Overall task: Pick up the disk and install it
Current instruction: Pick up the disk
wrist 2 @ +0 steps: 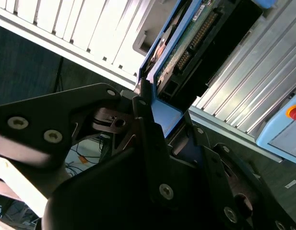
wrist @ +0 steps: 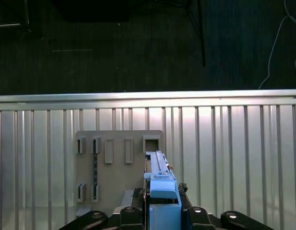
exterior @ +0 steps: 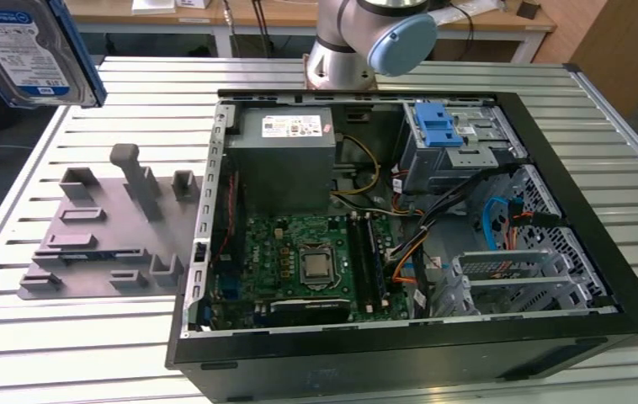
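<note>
The disk [exterior: 25,49], a silver hard drive with a blue-and-white label and a blue side rail, hangs high above the table at the far corner on the exterior view's left. In both wrist views my gripper [wrist 2: 155,98] is shut on it, one finger on each side of its blue-railed edge [wrist: 159,178]. The second wrist view shows the disk's green circuit board and connector end [wrist 2: 188,45] sticking out past the fingertips [wrist 2: 142,91]. The gripper [wrist: 162,213] and disk hang above the grey fixture plate [wrist: 119,163].
An open black computer case [exterior: 594,219] lies on the slatted metal table [exterior: 72,353], with a grey power supply box [exterior: 285,160], a motherboard [exterior: 308,261] and a drive cage with a blue latch [exterior: 440,128]. The fixture plate [exterior: 106,236] lies beside it. The arm's base [exterior: 348,50] stands behind.
</note>
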You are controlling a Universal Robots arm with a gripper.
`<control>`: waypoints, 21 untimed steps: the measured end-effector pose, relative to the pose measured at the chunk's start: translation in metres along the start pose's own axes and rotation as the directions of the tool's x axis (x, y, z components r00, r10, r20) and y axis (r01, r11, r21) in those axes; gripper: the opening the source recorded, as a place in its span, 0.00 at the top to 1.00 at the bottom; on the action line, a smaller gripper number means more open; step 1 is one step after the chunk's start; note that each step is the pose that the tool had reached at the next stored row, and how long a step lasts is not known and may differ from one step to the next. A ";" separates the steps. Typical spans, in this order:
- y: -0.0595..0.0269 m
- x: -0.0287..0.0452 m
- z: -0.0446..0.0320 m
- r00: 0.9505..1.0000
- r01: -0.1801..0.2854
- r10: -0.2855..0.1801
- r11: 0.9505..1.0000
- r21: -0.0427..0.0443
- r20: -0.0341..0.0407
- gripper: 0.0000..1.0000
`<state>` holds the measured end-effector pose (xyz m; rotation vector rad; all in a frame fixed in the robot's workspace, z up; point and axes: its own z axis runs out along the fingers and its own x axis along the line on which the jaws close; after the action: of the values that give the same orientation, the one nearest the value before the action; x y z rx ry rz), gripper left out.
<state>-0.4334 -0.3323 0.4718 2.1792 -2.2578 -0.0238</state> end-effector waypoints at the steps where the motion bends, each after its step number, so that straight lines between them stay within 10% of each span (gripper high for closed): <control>1: 0.0000 0.0000 -0.0019 1.000 0.000 0.000 1.000 0.000 0.000 0.64; 21: 0.0002 0.0037 -0.0245 1.000 0.000 0.000 1.000 0.000 0.000 0.64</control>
<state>-0.4334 -0.3362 0.4962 2.1793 -2.2577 -0.0239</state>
